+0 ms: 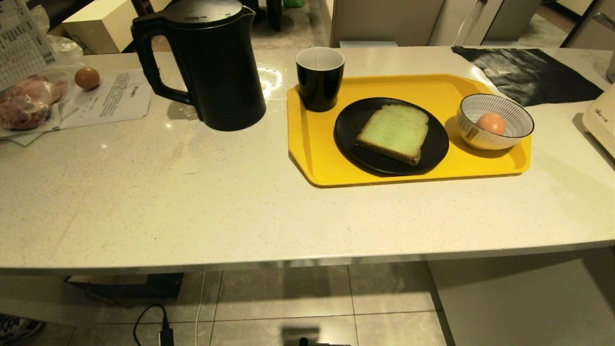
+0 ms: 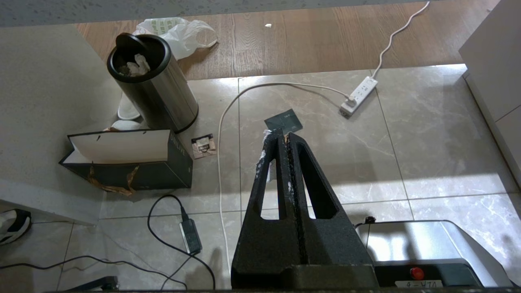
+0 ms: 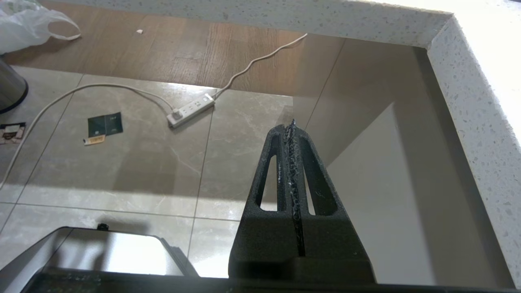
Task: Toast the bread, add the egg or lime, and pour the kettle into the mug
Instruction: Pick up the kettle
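On the pale counter a yellow tray (image 1: 480,166) carries a black plate (image 1: 348,139) with the pale green bread (image 1: 394,132) lying flat on it. The pale pink egg (image 1: 491,123) rests in a striped bowl (image 1: 495,103) at the tray's right end. The black mug (image 1: 319,79), white inside, stands at the tray's back left corner. Left of it, off the tray, stands the tall black kettle (image 1: 211,62), handle to the left. No lime shows. Both arms hang below the counter, outside the head view: left gripper (image 2: 283,136) and right gripper (image 3: 291,126) are shut and empty over the tiled floor.
A darker brown egg (image 1: 87,78), papers (image 1: 110,98) and a bagged item (image 1: 26,101) lie at the counter's back left. A black cloth (image 1: 528,74) and a white appliance (image 1: 603,117) sit at the right. Under the counter are a bin (image 2: 152,87), a paper bag (image 2: 130,162), cables and a power strip (image 2: 360,95).
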Motion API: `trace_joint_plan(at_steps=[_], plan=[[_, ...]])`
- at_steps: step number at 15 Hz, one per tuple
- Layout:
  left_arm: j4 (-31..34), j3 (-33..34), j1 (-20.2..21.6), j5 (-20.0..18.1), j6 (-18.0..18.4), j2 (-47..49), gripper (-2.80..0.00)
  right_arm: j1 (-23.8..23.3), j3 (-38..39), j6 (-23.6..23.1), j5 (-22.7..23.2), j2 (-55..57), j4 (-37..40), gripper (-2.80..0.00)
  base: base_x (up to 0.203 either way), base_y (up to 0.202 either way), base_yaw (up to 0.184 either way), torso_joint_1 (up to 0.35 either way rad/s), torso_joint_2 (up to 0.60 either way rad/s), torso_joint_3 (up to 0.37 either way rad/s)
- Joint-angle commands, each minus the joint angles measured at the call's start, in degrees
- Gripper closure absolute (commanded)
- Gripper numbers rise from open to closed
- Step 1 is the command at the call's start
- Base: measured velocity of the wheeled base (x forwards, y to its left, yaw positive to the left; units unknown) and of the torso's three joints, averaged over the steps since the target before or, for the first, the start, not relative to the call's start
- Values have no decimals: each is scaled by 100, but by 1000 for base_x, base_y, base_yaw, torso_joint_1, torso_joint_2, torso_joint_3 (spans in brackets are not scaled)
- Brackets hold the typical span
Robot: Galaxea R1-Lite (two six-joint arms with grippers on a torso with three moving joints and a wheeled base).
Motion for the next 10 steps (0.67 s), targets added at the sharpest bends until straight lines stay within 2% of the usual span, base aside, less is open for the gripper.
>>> trace_joint_plan(at_steps=[1, 7, 10], plan=[[2, 1, -1, 2, -9, -3, 0, -2, 158, -4, 7, 11, -3, 0, 0, 0, 0, 0, 0, 0], [3, 1, 8, -18, 35, 5, 0, -2, 158, -4, 7, 11, -3, 0, 0, 0, 0, 0, 0, 0], [2, 1, -1, -9, 35, 5, 0, -2, 158, 4, 7, 11, -3, 0, 0, 0, 0, 169, -261, -108]])
